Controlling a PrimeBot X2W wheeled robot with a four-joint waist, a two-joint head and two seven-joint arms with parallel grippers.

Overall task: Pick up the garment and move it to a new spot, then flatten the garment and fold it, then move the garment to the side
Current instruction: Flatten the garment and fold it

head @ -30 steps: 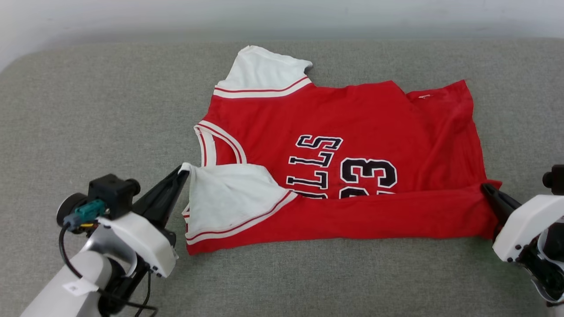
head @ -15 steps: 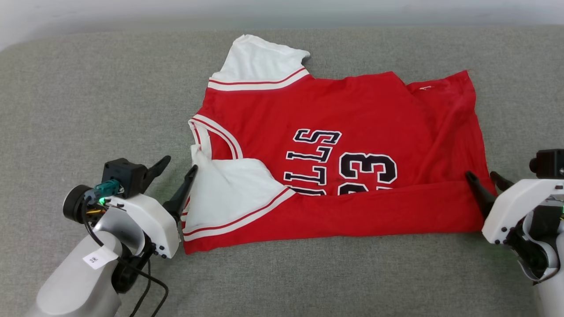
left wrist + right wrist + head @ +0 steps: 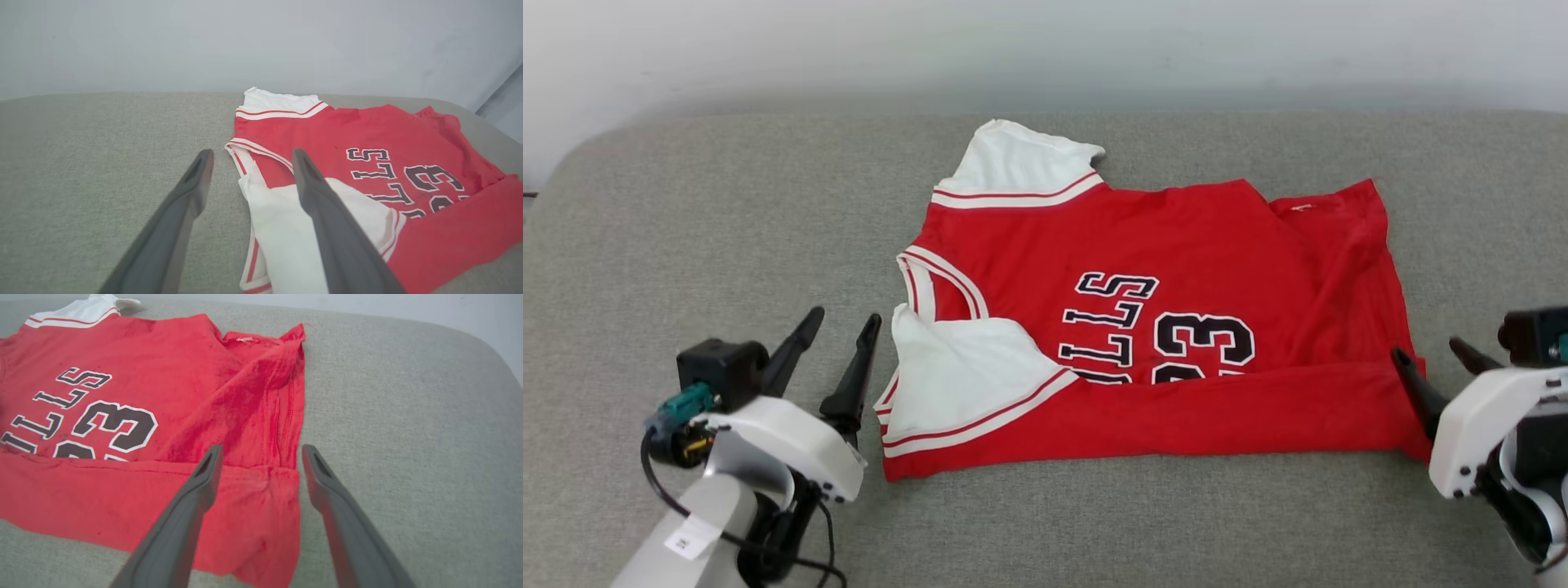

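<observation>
Just changed: one second ago both pincers were pressed shut on the near edge of the red jersey-style garment (image 3: 1143,237), with its white short sleeves. They have since let go and backed off a little.
Left pincer (image 3: 844,318): spread wide, empty, at 8 o'clock of the garment, just beside the near white sleeve (image 3: 964,367) and not touching it.
Right pincer (image 3: 1427,349): spread wide, empty, at 4 o'clock. Its fingers stand either side of the hem corner, and contact cannot be told.
Meaning for the task: the first lengthwise fold looks laid and released. More folding and the move to the side are still to do.
Garment location: lying across the middle of the grey woven-fabric surface (image 3: 686,245), with the neck toward 9 o'clock and the hem toward 3 o'clock.
Near edge: a long red folded band (image 3: 1217,408) is turned up over the front along the 6 o'clock side. It carries the near sleeve with it and covers the lower part of the print.
Print: black white-outlined lettering (image 3: 1111,327) and the number 23 (image 3: 1205,339) both read sideways and are partly hidden.
Far white sleeve (image 3: 1017,159): still spread out at 11 o'clock, with striped trim at its seam.
Hem end: rumpled, with a small turned-over corner at 2 o'clock.
</observation>
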